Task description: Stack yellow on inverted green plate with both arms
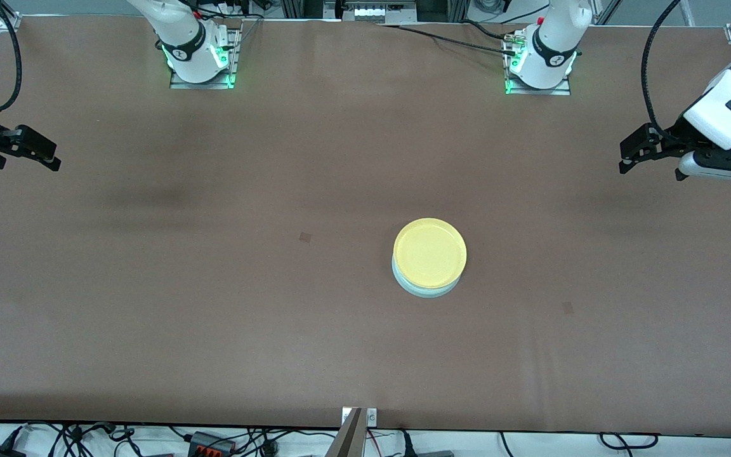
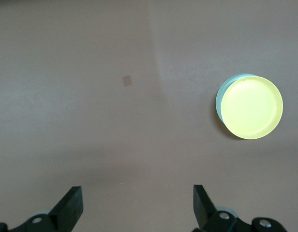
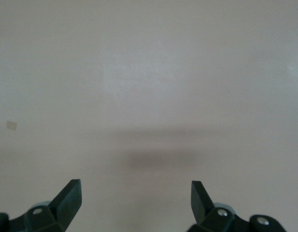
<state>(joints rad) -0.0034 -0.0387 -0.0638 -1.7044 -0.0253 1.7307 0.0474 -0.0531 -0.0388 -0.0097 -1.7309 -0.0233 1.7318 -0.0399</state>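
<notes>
The yellow plate [image 1: 429, 252] sits rim-up on top of the green plate [image 1: 426, 289], which lies on the brown table [image 1: 213, 304] roughly midway between the two ends, somewhat toward the left arm's end. The stack is slightly off-centre: a pale crescent of the green plate shows past the yellow plate's edge on the side nearer the front camera, and the left wrist view shows the same crescent [image 2: 220, 99] beside the yellow plate [image 2: 252, 107]. The green plate's orientation cannot be confirmed, as most of it is covered. The left claw [image 1: 627, 155] hangs in the air over the table at the left arm's end, well apart from the stack, fingers [image 2: 71, 208] spread wide and holding nothing. The right claw [image 1: 48, 158] hangs over the table at the right arm's end, also well apart from the plates, fingers [image 3: 69, 198] spread and empty; its wrist view shows only bare table. Both arms wait clear of the stack. Two small square marks [image 1: 305, 237] lie on the table surface.
</notes>
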